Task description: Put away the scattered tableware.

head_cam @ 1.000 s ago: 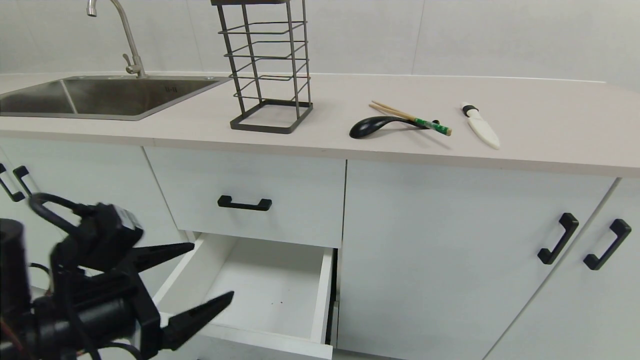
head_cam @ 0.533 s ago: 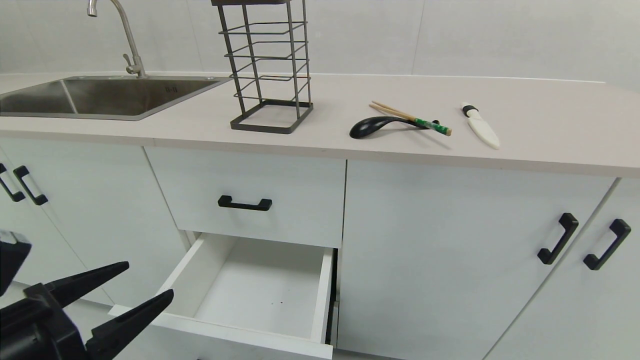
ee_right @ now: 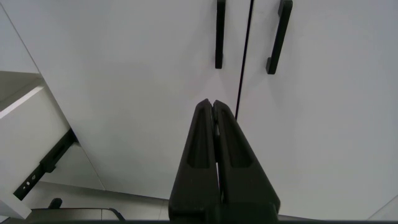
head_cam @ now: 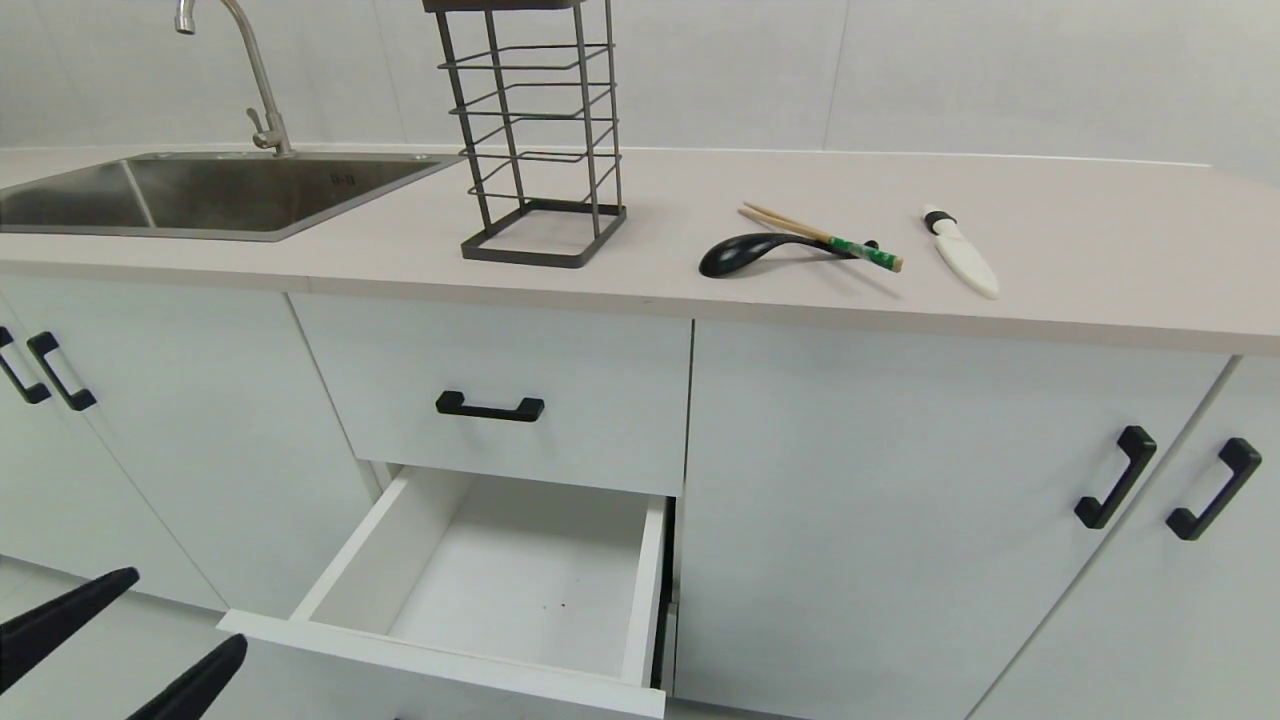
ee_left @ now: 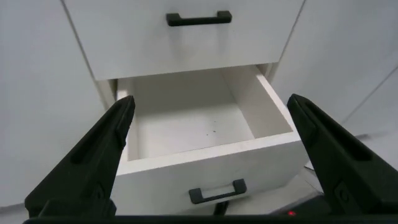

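Chopsticks [head_cam: 820,237] green ends point right; spoon [head_cam: 730,261] bowl points left.

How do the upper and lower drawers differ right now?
The upper drawer is shut flush; the lower drawer is pulled out, its white floor showing. The upper drawer sits just under the counter, the lower drawer beneath it. Both are white with black bar handles.

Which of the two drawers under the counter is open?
The lower drawer is pulled out, with its inside showing. The upper drawer above it is shut.
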Motion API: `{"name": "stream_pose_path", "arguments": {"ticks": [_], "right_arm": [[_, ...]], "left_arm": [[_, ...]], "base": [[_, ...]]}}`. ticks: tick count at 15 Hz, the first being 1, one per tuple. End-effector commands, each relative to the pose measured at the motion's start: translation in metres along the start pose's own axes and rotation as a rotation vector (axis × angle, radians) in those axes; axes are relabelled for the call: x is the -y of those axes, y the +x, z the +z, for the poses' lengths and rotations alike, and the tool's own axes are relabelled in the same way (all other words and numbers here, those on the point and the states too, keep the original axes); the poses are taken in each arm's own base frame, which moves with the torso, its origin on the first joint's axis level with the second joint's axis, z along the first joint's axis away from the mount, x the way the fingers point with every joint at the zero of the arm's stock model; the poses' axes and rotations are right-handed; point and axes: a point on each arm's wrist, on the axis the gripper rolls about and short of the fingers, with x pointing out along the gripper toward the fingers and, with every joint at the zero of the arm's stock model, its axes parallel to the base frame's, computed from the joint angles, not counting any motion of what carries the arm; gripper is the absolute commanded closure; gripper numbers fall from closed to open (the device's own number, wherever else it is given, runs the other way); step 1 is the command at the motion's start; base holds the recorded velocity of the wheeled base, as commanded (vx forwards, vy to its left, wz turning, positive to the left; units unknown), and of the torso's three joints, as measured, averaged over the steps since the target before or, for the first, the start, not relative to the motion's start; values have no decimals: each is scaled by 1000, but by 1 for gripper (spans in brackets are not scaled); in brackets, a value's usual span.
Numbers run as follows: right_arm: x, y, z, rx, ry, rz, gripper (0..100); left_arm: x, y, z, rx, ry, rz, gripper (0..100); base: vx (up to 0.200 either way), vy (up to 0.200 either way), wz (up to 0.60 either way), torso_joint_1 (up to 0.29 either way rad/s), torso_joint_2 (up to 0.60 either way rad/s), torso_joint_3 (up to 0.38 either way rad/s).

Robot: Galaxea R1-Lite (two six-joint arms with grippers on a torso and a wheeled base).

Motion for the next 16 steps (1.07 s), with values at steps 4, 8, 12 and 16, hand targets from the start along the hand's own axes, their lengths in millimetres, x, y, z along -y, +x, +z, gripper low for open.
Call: {"name": "stream_pose_path", "arguments": {"ticks": [4,8,12,16], "right_arm": [[0,0,0,-2,0,0,100],[0,0,0,-2,0,0,100],[0,0,0,-2,-2,2,100],[0,0,0,-2,-2,-1,100]], "left_arm": [[12,-46,-30,183,74,84,0],[19,-60,-59,161,68,125,0],[13,-61,-69,69,24,365,0],[13,-61,-68,72,29,364,0]], "base": [[0,0,0,0,0,0],[0,0,0,0,0,0],[0,0,0,0,0,0],[0,0,0,0,0,0]]}}
